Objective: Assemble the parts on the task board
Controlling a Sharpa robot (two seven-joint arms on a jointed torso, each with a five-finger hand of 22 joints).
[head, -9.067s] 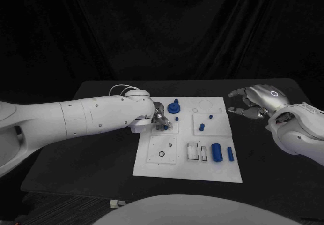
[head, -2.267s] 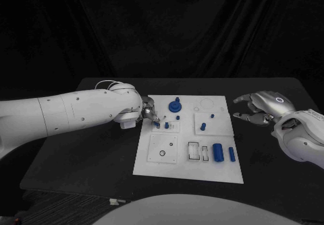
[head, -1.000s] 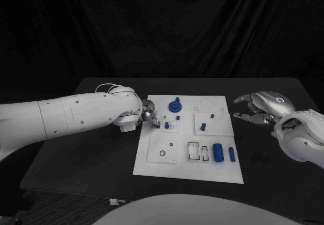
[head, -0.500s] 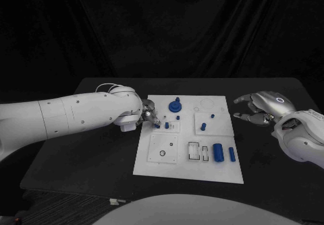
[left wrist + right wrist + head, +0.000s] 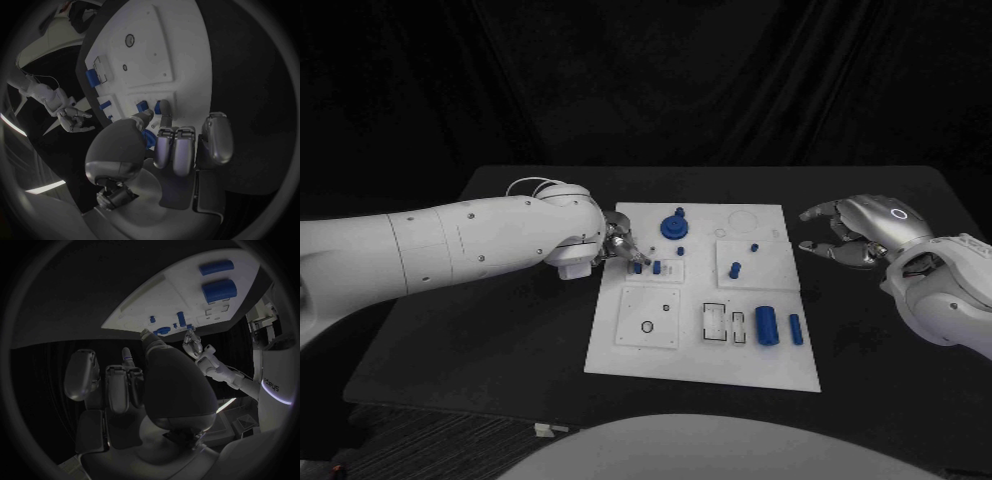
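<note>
Fingers (image 5: 623, 250) of the left hand (image 5: 616, 247) pinch a small blue peg (image 5: 639, 267) at the task board's (image 5: 733, 366) left edge, seemingly to seat it upright beside a standing peg (image 5: 656, 267). Off the board's right side, the right hand (image 5: 855, 230) hovers loosely curled, holding nothing, likely waiting.

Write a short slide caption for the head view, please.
Left hand at blue pegs on the task board; right hand beside it.
</note>
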